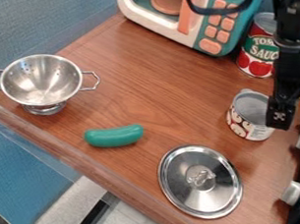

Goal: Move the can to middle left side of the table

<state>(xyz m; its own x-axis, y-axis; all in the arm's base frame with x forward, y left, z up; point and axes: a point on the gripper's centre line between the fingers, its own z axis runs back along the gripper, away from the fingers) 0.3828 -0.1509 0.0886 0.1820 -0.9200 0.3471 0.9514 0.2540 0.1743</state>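
Note:
The black gripper (281,114) hangs at the right side, overlapping the right edge of a small can from this view. That can (248,130) stands upright on the wooden table (162,80), right of the middle, with a grey top and a label of white and red shapes. Whether the gripper touches the can or is in front of it, I cannot tell.
A steel colander (42,82) stands at the left, a green toy vegetable (114,135) left of centre, and a metal lid (200,181) at the front. Behind are a toy microwave (216,28) and a tall red can (258,49). Stove knobs (293,193) line the right edge.

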